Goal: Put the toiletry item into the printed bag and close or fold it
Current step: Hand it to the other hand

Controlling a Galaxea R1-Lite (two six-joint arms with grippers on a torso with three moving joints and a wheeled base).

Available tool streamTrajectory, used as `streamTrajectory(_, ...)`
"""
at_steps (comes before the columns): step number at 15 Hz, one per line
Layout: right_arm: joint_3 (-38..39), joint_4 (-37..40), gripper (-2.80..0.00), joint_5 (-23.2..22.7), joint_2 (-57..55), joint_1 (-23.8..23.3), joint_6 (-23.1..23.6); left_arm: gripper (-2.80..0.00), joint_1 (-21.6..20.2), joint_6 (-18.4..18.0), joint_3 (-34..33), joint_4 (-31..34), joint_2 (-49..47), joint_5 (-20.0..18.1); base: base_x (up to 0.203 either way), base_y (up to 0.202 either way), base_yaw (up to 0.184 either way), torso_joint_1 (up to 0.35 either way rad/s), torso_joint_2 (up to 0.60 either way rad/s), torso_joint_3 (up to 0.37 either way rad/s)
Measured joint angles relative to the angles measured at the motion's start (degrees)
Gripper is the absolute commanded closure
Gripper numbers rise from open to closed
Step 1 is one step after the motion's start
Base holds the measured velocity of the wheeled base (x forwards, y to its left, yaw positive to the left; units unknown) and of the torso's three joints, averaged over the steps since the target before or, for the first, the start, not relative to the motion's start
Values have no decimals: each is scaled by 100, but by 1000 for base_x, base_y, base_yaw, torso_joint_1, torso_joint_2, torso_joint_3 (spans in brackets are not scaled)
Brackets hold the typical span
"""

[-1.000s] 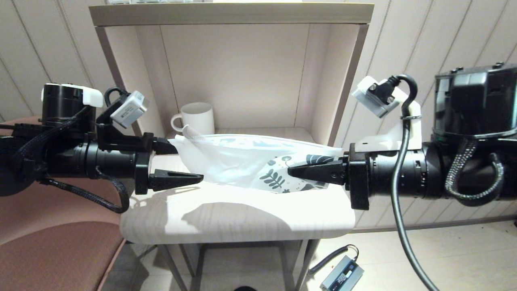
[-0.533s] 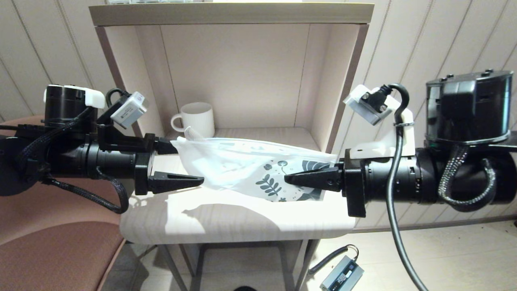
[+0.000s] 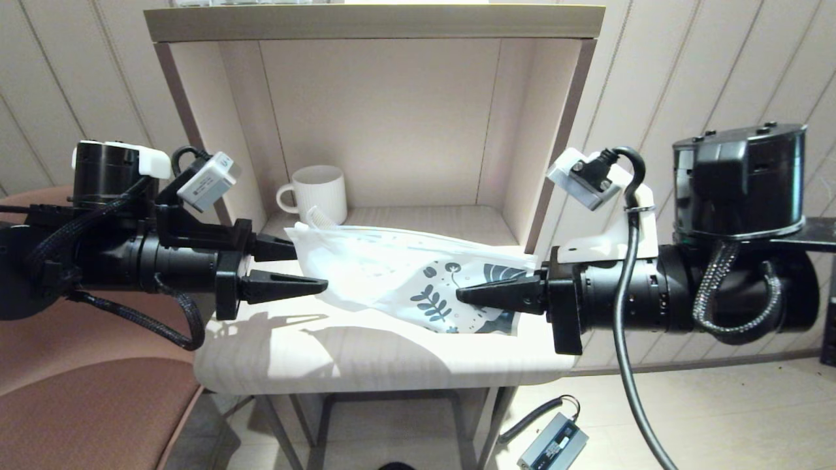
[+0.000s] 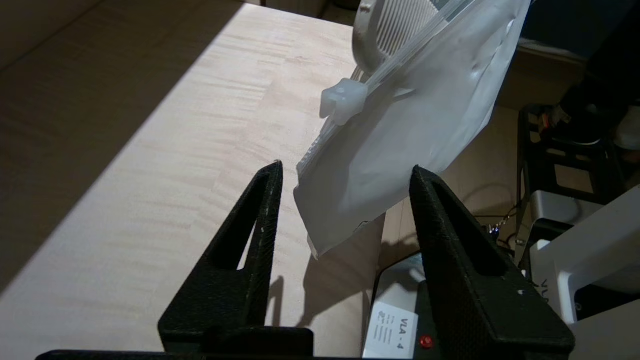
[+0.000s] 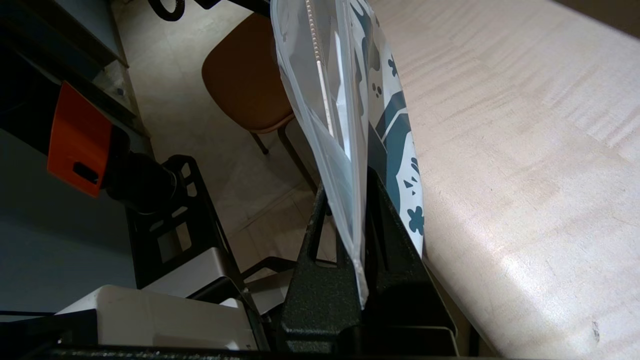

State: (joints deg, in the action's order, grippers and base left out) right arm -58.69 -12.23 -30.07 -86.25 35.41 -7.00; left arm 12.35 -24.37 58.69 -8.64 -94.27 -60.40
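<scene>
Closing is the step in hand, as I judge it: the comb (image 3: 318, 216) already sits inside the bag (image 3: 405, 277), its toothed end poking up at the zip end near the mug (image 3: 315, 190). My right gripper (image 3: 465, 297) is clamped tight on the printed end of the bag, the film pinched flat between its jaws, and it holds that end up off the table (image 3: 366, 352). My left gripper (image 3: 310, 267) is at the other end, jaws partly open, with the corner of the zip edge hanging between the fingers (image 4: 260, 200) but not pinched; the slider (image 4: 344, 101) sits on the zip strip just beyond the fingertips. Next, I reckon I need to bring the left jaws together on that slider or the strip beside it and draw it along the edge while the right keeps the bag taut; the film is limp and could slip or buckle. Compared with a second ago, the left jaws have narrowed from wide apart, the right arm has come down a little, and the bag hangs lower, with its printed end nearer the tabletop.
</scene>
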Motion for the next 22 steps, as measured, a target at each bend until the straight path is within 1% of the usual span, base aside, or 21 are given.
streamTrajectory(2, 12, 0, 0, 1, -22, 2, 0, 0, -1, -115, -67, -72, 0, -43, 0, 0, 0, 0, 0, 0)
streamTrajectory(11, 64, -1, 0, 4, -68, 11, 74, 0, 22, -110, -90, -76, 0, -70, 0, 0, 0, 0, 0, 0)
streamTrajectory(13, 181, -1, 0, 26, -65, -33, 179, 0, 22, -115, -87, -76, 0, -62, 0, 0, 0, 0, 0, 0)
streamTrajectory(14, 270, 2, 0, 34, -60, -129, 304, 0, 22, -115, -85, -79, 0, -61, 0, 0, 0, 0, 0, 0)
streamTrajectory(16, 398, 21, 0, 34, -29, -502, 517, 0, 24, -120, -70, -81, -2, -54, 0, 0, 0, 0, 0, 0)
streamTrajectory(18, 457, 36, 0, 32, 42, -799, 581, 0, 22, -132, -70, -86, -5, -51, 0, 0, 0, 0, 0, 0)
streamTrajectory(20, 472, 27, 0, 12, 80, -916, 590, 0, 21, -132, -70, -87, -5, -54, 0, 0, 0, 0, 0, 0)
streamTrajectory(22, 470, -11, 0, 3, 32, -882, 595, 0, 21, -132, -85, -83, -5, -51, 0, 0, 0, 0, 0, 0)
